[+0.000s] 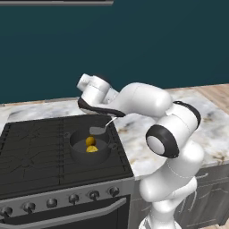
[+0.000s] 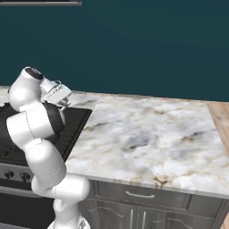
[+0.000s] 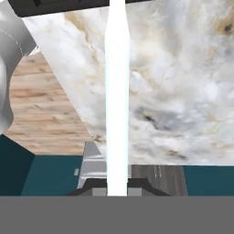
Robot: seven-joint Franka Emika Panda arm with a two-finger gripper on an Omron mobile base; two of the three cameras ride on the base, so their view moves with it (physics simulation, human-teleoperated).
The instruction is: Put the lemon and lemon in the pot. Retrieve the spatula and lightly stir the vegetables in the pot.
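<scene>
While the gripper (image 3: 117,185) clamps the spatula (image 1: 102,128), its blade hangs over the pot (image 1: 90,152).

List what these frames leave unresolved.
- Left base view: whether the spatula blade touches the lemons in the pot; too small.
- Right base view: pot hidden behind the arm.
- Hand view: spatula cut off by the top edge; blade out of frame.

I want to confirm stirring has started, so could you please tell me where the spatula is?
In the left base view the spatula is held in the shut end effector, its blade at the pot rim above both lemons.
</scene>
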